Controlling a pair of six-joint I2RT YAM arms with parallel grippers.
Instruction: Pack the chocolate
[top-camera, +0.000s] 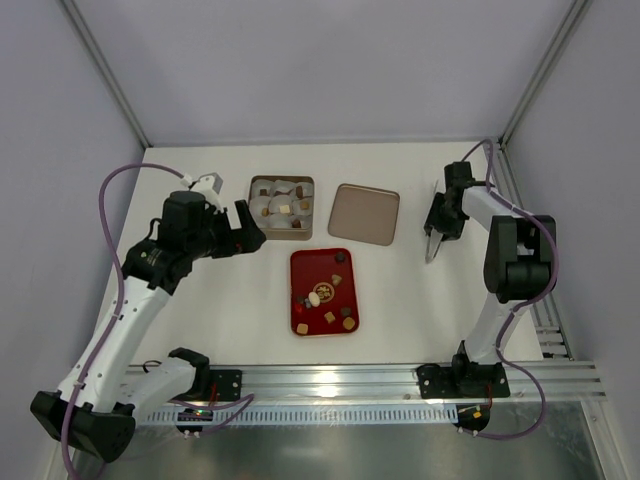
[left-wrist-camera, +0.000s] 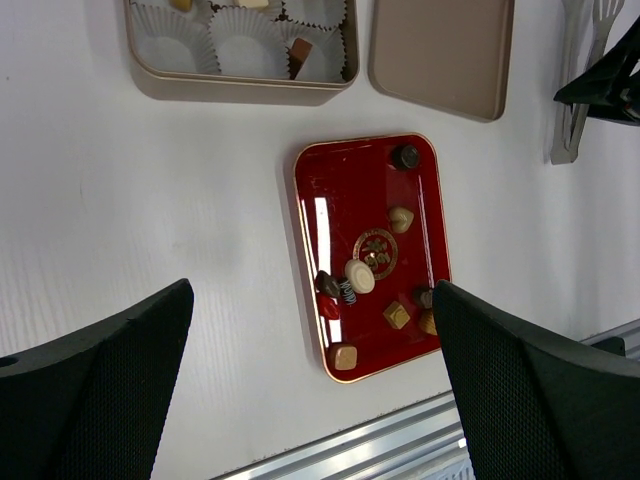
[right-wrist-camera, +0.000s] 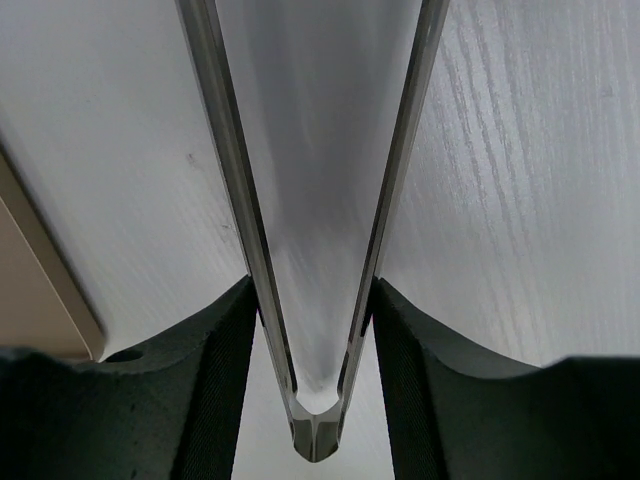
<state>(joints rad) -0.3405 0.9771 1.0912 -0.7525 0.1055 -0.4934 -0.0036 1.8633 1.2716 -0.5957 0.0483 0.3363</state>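
Several small chocolates, dark, tan and cream, lie loose on the red tray (top-camera: 322, 262), among them a cream round one (left-wrist-camera: 359, 276) and a tan square one (left-wrist-camera: 343, 357). A few more sit in white paper cups in the tan tin box (top-camera: 254, 187), which also shows in the left wrist view (left-wrist-camera: 140, 75). My left gripper (top-camera: 250, 232) is open and empty, raised just left of the box and tray; its fingers (left-wrist-camera: 90, 390) frame the tray (left-wrist-camera: 345, 190). My right gripper (top-camera: 438, 222) is half open around metal tongs (top-camera: 431, 252), which fill the right wrist view (right-wrist-camera: 245, 230), tips down over bare table.
The box's tan lid (top-camera: 364, 213) lies flat right of the box, between it and the tongs; it shows in the left wrist view (left-wrist-camera: 440, 50) and its edge in the right wrist view (right-wrist-camera: 40, 280). An aluminium rail (top-camera: 340, 380) runs along the near edge. Walls enclose the table.
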